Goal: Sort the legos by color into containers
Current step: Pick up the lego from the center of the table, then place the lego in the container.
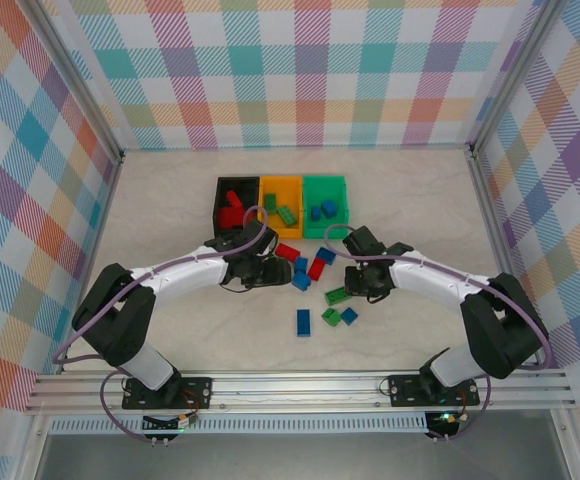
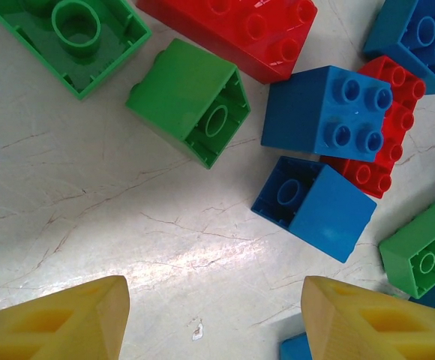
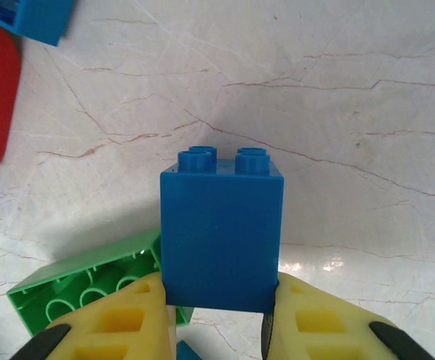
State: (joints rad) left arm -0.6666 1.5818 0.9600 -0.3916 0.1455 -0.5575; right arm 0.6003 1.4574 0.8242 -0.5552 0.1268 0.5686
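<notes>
Right gripper [image 3: 219,286]: clamped on an upright blue brick [image 3: 221,229], studs pointing away from the fingers.
Destination: green bin [image 1: 320,231], with blue pieces inside, lies beyond and slightly left of this gripper; right arm is the nearer.
Left gripper [image 2: 214,291]: spread wide over bare table, loose legos [image 2: 326,112] just ahead.
Lettering: none legible.

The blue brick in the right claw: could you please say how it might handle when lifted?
The blue brick looks rigid, so it probably won't deform. Its glossy flat sides may slip in the right claw. Being boxy, it likely won't roll.
</notes>
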